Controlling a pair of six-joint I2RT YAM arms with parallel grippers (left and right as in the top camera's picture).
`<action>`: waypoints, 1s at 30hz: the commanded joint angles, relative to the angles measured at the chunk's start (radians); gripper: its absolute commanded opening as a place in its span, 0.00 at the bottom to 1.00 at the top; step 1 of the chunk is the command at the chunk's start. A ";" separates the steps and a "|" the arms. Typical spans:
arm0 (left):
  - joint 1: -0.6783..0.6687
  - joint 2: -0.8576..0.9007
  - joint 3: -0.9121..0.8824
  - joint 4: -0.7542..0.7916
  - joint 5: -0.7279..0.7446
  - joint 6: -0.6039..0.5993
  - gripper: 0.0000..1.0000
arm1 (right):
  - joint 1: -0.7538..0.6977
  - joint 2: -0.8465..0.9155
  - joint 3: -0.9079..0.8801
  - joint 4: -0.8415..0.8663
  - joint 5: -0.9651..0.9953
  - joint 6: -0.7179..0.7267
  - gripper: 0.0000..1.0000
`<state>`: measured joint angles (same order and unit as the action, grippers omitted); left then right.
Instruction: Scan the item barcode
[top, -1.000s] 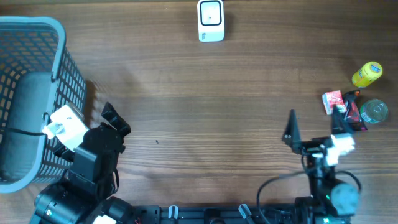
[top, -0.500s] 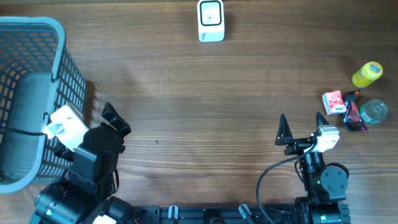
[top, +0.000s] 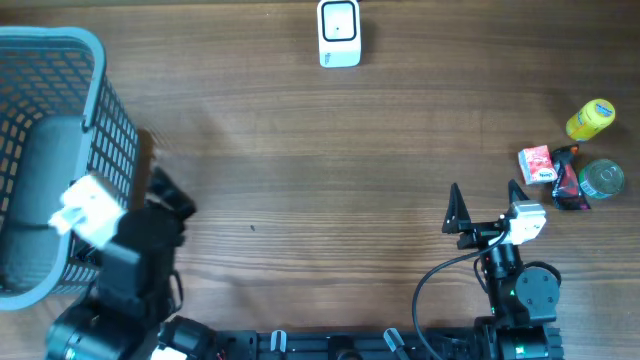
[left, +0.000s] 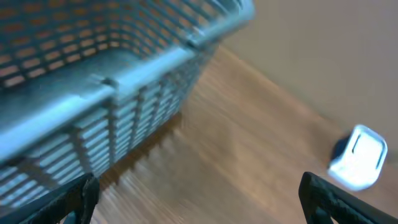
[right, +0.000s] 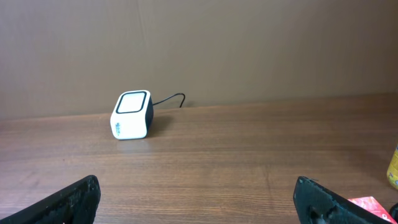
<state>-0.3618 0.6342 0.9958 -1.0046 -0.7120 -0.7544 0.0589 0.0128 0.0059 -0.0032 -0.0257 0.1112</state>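
Items, four, in a cluster at the table's right edge in the overhead view: yellow bottle (top: 590, 119) farthest back, red pack (top: 536, 163), dark pouch (top: 568, 185) and can (top: 602, 180), the last two touching. No barcode can be made out on any. Scanner (top: 339, 33), white, at the far edge, centre, well apart from them. Basket (top: 60, 45), grey mesh, at the left, cut off by the frame; nothing lies inside. Left gripper (top: 160, 180) just beside the basket wall, partly hidden under its own arm, blurred. Right gripper (top: 485, 195) near the cluster, jaws spread wide, nothing between them. Bare table (top: 300, 200) between the arms.

Left wrist view, heavily blurred: basket (left: 124, 74) fills the upper left, scanner (left: 359, 157) at the right. Left gripper (left: 199, 199) shows only its fingertips (left: 81, 199) at the bottom corners, spread wide and empty.

Right wrist view: scanner (right: 131, 115) ahead and to the left, its cable (right: 171, 99) curling behind. Red pack (right: 367, 204) and yellow bottle (right: 394, 168) are cut off at the lower right. Right gripper (right: 199, 199) is fully spread, holding nothing.
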 joint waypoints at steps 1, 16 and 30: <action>0.191 -0.142 -0.063 0.116 0.120 -0.014 1.00 | -0.004 -0.009 -0.001 0.005 -0.013 -0.004 1.00; 0.333 -0.631 -0.826 0.950 0.218 -0.013 1.00 | -0.004 -0.009 -0.001 0.005 -0.013 -0.004 1.00; 0.334 -0.631 -0.990 0.989 0.341 0.416 1.00 | -0.004 -0.009 -0.001 0.005 -0.013 -0.003 1.00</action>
<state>-0.0360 0.0135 0.0185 -0.0410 -0.4858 -0.5823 0.0589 0.0128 0.0059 -0.0010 -0.0261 0.1112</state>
